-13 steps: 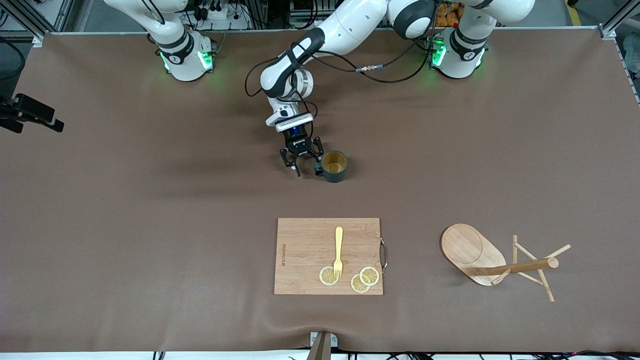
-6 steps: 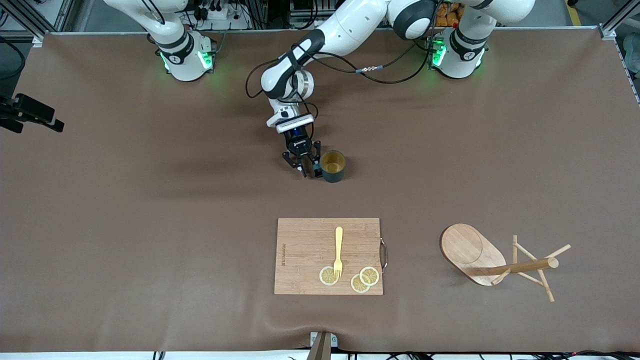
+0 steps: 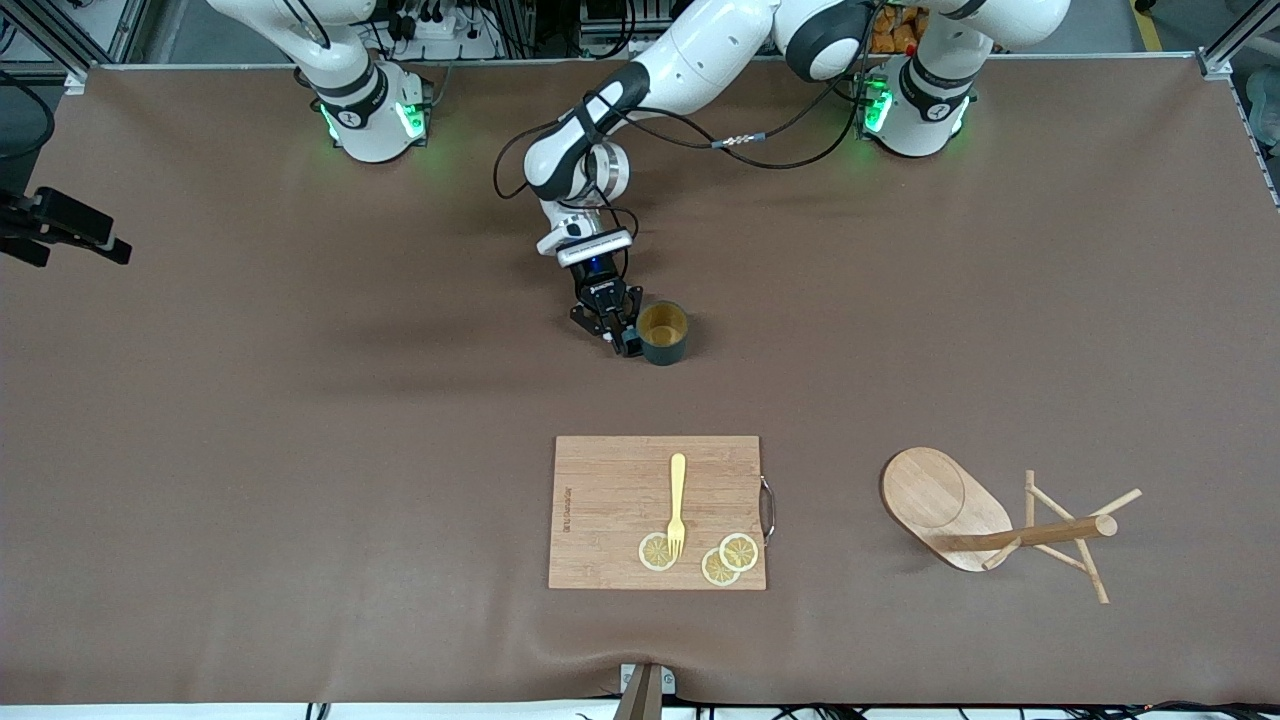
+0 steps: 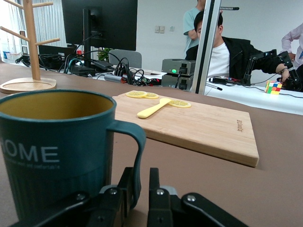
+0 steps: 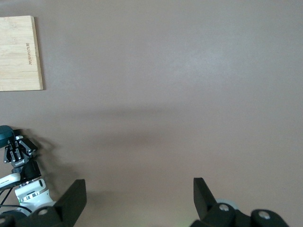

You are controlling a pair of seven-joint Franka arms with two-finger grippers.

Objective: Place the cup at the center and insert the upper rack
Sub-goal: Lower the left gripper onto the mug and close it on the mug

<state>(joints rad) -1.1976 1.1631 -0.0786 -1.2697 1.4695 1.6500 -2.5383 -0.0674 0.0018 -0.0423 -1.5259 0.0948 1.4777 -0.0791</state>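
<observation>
The dark teal cup (image 3: 663, 332) with its tan inside stands upright on the brown table, between the arms' bases and the cutting board. My left gripper (image 3: 622, 340) is low beside it, toward the right arm's end. In the left wrist view the cup (image 4: 57, 146) fills the near side and my left gripper (image 4: 140, 189) has its fingers closed narrowly around the thin handle. The wooden upper rack (image 3: 1000, 525) stands toward the left arm's end, upright on its oval base (image 4: 26, 85). My right gripper (image 5: 137, 189) hangs open and empty high over bare table.
A wooden cutting board (image 3: 657, 512) lies nearer to the front camera than the cup, with a yellow fork (image 3: 677, 500) and three lemon slices (image 3: 720, 558) on it. My black right gripper juts in at the right arm's end of the table.
The left gripper's fingers have closed from wide apart onto the cup's handle. The cup has shifted very slightly. The right arm has not moved.
</observation>
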